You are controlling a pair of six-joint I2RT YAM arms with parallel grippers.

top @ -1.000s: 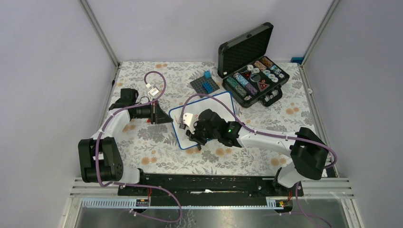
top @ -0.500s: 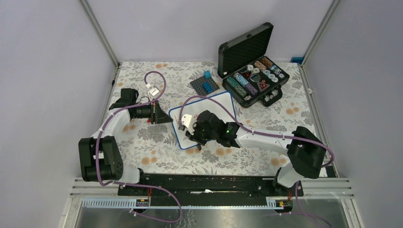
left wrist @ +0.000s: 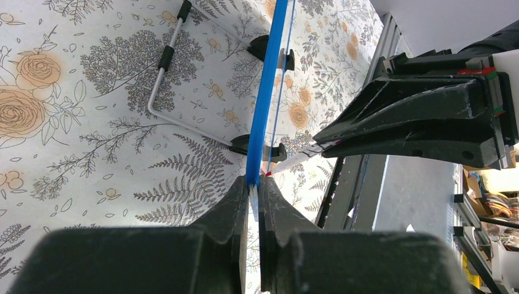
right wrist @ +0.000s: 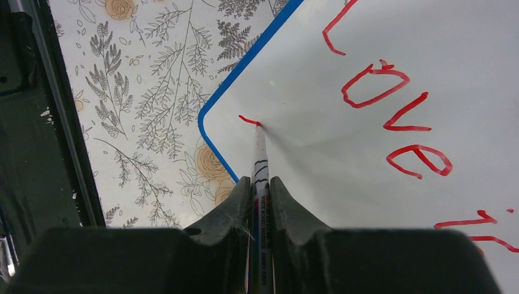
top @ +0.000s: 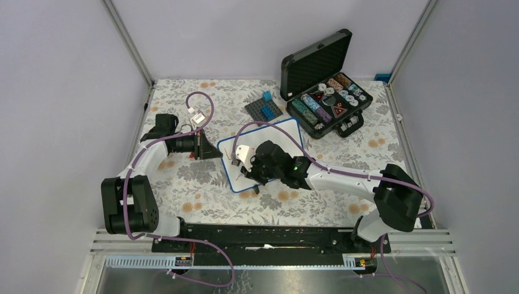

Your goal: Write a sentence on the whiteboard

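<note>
Above – the whiteboard (top: 272, 136) is lying on the worktop (top: 202, 187), with open cloth left and near. Left wrist: the left pincer (left wrist: 252, 184) is clamping its blue edge. Right wrist: the right pincer (right wrist: 261, 184) is gripping a marker (right wrist: 261, 153), tip pressing by the corner, beside the sentence (right wrist: 392, 104) – left arm staying put, right arm moving.

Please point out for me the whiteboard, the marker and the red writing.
whiteboard (right wrist: 465, 49): right wrist view, on its bare white surface.
marker (right wrist: 261, 156): right wrist view, on the white barrel behind the tip.
red writing (right wrist: 406, 111): right wrist view, on a stroke of the letter v.
</note>
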